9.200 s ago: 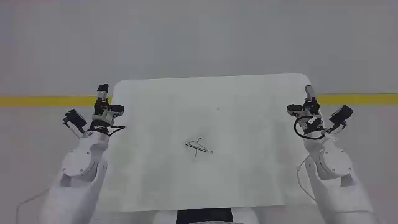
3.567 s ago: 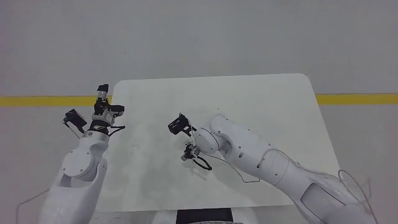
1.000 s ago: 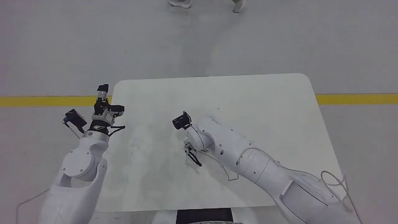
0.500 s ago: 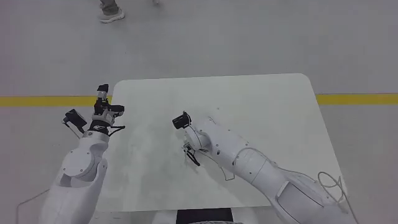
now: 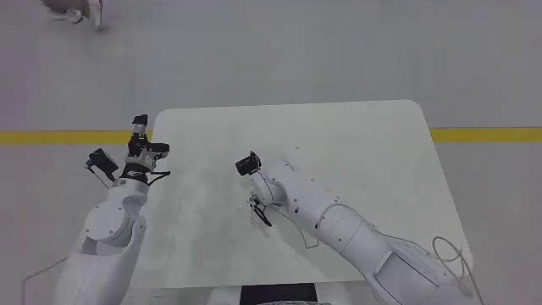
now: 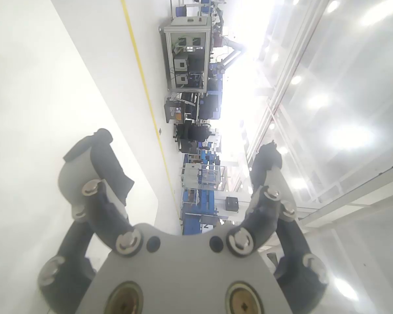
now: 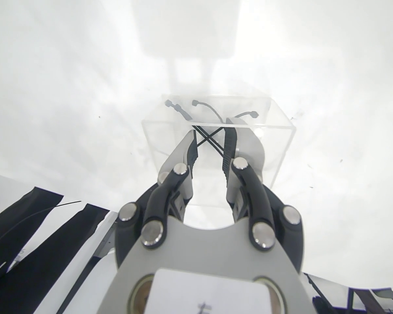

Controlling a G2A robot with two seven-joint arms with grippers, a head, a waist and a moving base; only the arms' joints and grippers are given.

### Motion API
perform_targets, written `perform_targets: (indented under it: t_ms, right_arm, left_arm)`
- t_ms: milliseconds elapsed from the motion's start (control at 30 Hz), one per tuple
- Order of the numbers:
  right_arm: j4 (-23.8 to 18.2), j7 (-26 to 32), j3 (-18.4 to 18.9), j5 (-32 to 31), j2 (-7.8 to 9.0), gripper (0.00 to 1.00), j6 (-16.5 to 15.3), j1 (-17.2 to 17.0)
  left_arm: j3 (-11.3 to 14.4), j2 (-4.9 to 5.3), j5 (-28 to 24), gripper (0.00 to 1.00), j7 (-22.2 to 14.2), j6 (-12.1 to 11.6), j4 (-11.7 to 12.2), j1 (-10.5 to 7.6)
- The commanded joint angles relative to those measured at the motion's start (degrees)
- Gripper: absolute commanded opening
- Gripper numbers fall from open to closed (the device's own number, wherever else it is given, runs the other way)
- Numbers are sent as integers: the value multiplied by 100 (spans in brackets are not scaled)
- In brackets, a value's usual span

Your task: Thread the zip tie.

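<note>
Inspector: Step in hand, please.

Operator: Pick-up, by my reading. The right hand [image 7: 211,132] is down over the ties [image 7: 209,139], a little left of the middle of the desk [image 5: 364,152]. Nothing is threaded yet.

Inspector: State of that hand?

Operator: Fingers [image 7: 183,156] a little apart, not pressed together. Two black strands cross in an X right between the tips (contact with either finger I cannot confirm). The heads lie beyond the tips, seen through what looks like a clear block [image 7: 276,138]. Whether the ties sit in it or under it, I cannot tell.

Inspector: And the left hand [image 6: 183,142]?

Operator: Spread wide, holding nothing, by the desk's left edge, well apart from the ties.

Inspector: Recommendation for a clean grasp.

Operator: Closing on the X would likely take two ties at once. Better, I judge, to shift along one strand away from the crossing and close on that strand alone, near its tail. Then lift with the head hanging free, so the other hand can take the head and the tail can be fed into its slot. Thin strands may spring out as the fingers close, so close slowly and low to the desk.
</note>
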Motion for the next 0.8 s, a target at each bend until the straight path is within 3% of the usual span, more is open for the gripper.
perform_targets:
  t_ms: [0, 200, 367, 567, 767]
  right_arm:
    - [19, 10, 12, -16, -16, 20, 0, -16]
    - [105, 0, 36, -36, -71, 15, 0, -32]
    - [142, 3, 48, -84, -105, 0, 0, -43]
    - [55, 67, 96, -221, -119, 0, 0, -99]
    - [-342, 332, 249, -515, -74, 0, 0, -253]
  left_arm:
    - [0, 0, 0, 100, 0, 0, 0, 0]
    - [0, 0, 0, 100, 0, 0, 0, 0]
    - [0, 0, 0, 100, 0, 0, 0, 0]
    - [0, 0, 0, 100, 0, 0, 0, 0]
    - [0, 0, 0, 100, 0, 0, 0, 0]
